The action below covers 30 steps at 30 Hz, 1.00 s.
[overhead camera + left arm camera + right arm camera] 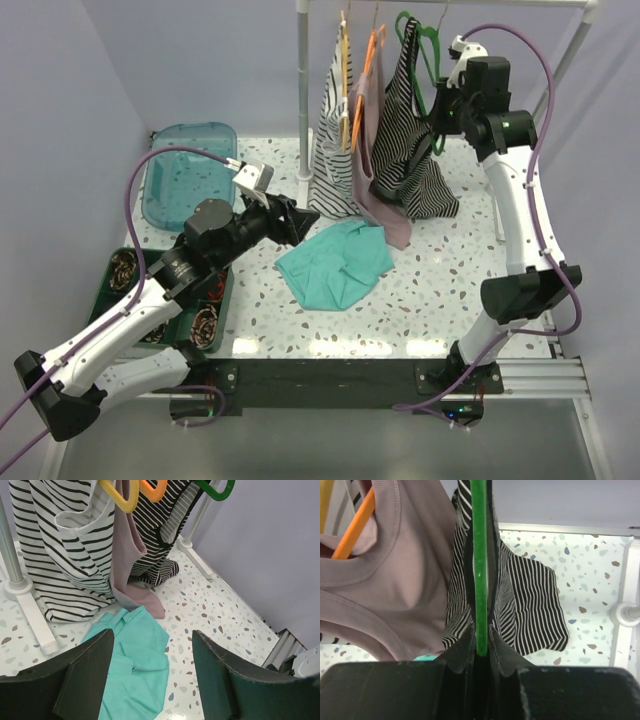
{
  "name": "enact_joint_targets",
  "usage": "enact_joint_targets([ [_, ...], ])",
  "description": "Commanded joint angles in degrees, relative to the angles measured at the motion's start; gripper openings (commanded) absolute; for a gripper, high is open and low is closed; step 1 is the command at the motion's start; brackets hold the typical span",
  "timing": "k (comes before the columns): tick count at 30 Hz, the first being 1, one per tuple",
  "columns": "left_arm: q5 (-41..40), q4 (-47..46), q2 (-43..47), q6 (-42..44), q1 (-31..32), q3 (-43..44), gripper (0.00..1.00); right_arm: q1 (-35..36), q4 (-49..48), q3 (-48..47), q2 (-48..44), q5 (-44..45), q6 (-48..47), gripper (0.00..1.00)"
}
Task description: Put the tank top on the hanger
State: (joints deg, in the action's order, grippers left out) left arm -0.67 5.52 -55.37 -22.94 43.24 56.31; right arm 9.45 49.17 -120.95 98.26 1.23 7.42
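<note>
The black-and-white striped tank top [405, 150] hangs from the green hanger [418, 40] up by the rack rail, and its lower hem rests on the table. My right gripper [440, 110] is shut on the hanger. In the right wrist view the gripper [481, 645] pinches the green bar [479, 555], with the tank top [530, 600] draped on both sides. My left gripper [300, 222] is open and empty, high over the table. In the left wrist view it [152, 675] hovers above the teal cloth, with the tank top [155, 535] and hanger [217, 490] beyond.
A teal cloth [335, 262] lies crumpled mid-table. A mauve top on an orange hanger [375, 150] and a striped garment on a yellow hanger [330, 150] hang left of the tank top. The rack post [303, 90], a teal bin [188, 170] and a green tray [130, 275] stand at the left.
</note>
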Motion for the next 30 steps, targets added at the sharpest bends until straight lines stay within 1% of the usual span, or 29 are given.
enact_joint_targets([
  [1,-0.03,-0.60,0.62,1.41,-0.18,0.29,0.69,-0.05,-3.81,3.25,-5.17,-3.08,3.99,0.19],
  [3,-0.82,-0.34,0.62,1.32,-0.09,0.20,0.70,-0.05,-4.43,5.19,-6.84,-3.78,5.14,0.36],
  [4,-1.26,0.10,0.62,1.32,-0.09,0.37,0.70,-0.05,-4.60,5.72,-7.63,-4.31,6.10,0.49],
  [6,-2.31,0.54,0.62,1.40,-0.09,0.38,0.74,-0.14,-4.96,7.73,-10.71,-5.10,7.16,0.62],
  [7,-3.02,1.42,0.53,1.23,-0.09,0.72,0.77,-0.05,-5.13,8.70,-12.20,-6.15,7.78,0.73],
  [8,-3.72,2.12,0.18,1.14,-0.18,0.99,0.81,-0.05,-5.92,11.67,-15.35,-6.94,8.31,0.85],
  [9,-4.42,2.74,-0.08,1.05,-0.26,1.16,0.82,-0.05,-6.71,13.61,-17.46,-8.08,8.66,0.94],
  [10,-4.87,3.87,-0.17,0.62,-0.27,1.60,0.83,-0.14,-7.76,15.89,-19.57,-9.74,9.71,0.99],
  [11,-5.31,4.32,-0.52,0.18,-0.27,1.69,0.88,-0.14,-10.21,21.22,-21.60,-12.89,10.33,0.99],
  [12,-5.83,4.50,-0.52,-0.09,-0.18,1.52,0.91,-0.05,-11.54,24.32,-26.66,-14.93,10.86,0.99],
  [13,-6.01,4.85,-0.70,-0.78,-0.26,1.34,0.94,-0.05,-12.51,27.40,-29.06,-15.64,11.56,0.99],
  [14,-6.10,5.11,-0.70,-1.05,-0.18,1.25,1.00,-0.05,-14.17,34.39,-32.13,-15.39,12.35,0.99],
  [15,-6.19,5.38,-0.61,-1.49,-0.26,1.08,1.00,-0.05,-15.84,38.55,-37.65,-16.17,13.49,0.99],
  [16,-6.19,5.47,-0.44,-2.28,-0.27,0.30,1.00,-0.05,-17.86,42.86,-40.83,-17.39,15.85,0.99],
  [17,-6.28,5.38,-0.09,-2.81,-0.27,-0.23,1.00,-0.05,-20.92,50.99,-43.39,-18.97,17.18,0.99],
  [18,-6.54,5.47,0.09,-3.34,-0.18,-0.76,1.00,-0.05,-22.09,54.90,-48.03,-21.86,18.32,0.99],
  [19,-6.71,5.47,0.35,-4.47,-0.26,-2.25,1.00,-0.05,-23.49,58.51,-49.81,-23.98,19.98,0.99],
  [20,-7.06,5.38,0.96,-5.09,-0.27,-3.04,1.00,-0.14,-23.85,64.37,-51.31,-24.87,20.44,0.99],
  [22,-8.03,4.51,1.67,-7.37,-0.18,-6.28,1.00,-0.05,-23.59,69.50,-55.95,-25.05,21.05,0.99],
  [23,-7.95,3.63,2.63,-7.64,-0.26,-7.70,1.00,-0.05,-24.11,73.97,-57.46,-24.97,21.06,0.99],
  [25,-8.82,2.57,3.34,-8.78,-0.18,-11.12,1.00,-0.05,-24.03,77.42,-60.45,-24.00,21.14,0.99],
  [26,-9.43,2.57,3.69,-9.05,-0.26,-12.10,1.00,0.04,-24.29,80.05,-60.99,-24.00,21.32,0.99],
  [30,-11.55,1.78,3.69,-9.76,-0.27,-15.61,1.00,0.04,-26.31,83.85,-61.35,-24.53,21.85,0.99],
])
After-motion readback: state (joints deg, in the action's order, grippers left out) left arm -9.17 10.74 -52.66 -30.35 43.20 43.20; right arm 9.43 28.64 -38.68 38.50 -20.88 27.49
